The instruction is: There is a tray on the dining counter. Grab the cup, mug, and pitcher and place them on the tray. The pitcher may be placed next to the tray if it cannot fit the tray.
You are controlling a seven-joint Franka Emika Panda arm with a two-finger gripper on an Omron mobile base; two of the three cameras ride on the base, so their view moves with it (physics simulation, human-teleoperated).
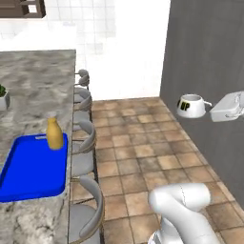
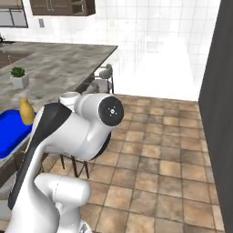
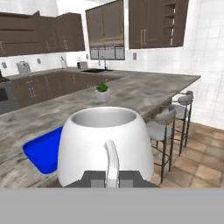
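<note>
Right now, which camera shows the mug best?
The hand view: the mug is close, handle between the shut fingers. The left base view shows it small in the air; the right base view, just its rim.

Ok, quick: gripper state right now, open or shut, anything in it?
Gripper: shut on the mug, pinching its handle, held in the air off the dining counter.

A potted plant [image 3: 102,89] stands on the counter; grey stools [image 1: 85,147] line its edge above brown floor tiles [image 1: 138,157].
</note>
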